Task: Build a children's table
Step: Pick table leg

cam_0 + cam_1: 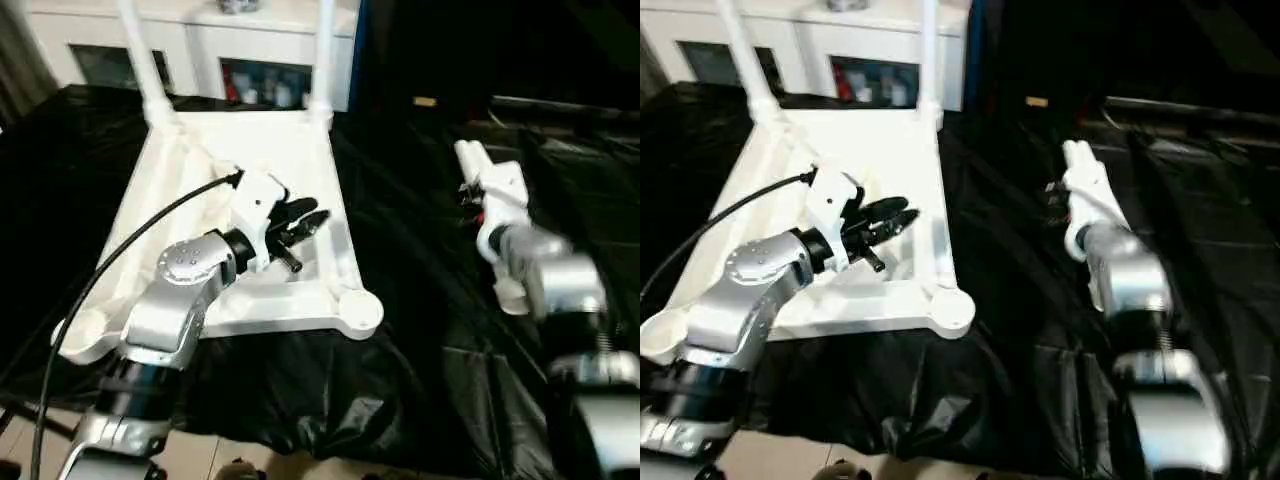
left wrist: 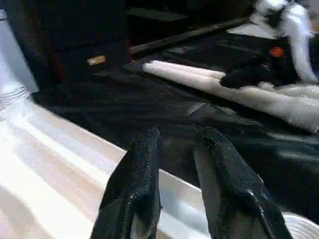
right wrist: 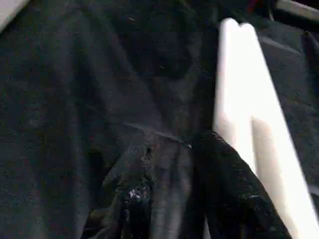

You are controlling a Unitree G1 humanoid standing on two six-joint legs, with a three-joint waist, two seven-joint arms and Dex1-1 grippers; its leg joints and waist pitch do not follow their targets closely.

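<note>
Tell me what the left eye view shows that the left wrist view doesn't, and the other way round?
Left eye view: the whole upturned tabletop, two legs standing in its far corners, an empty near corner socket, and the silver forearm. Left wrist view: loose legs lying on the black cover. Both: the left jaws, slightly apart and holding nothing, over the tabletop.
</note>
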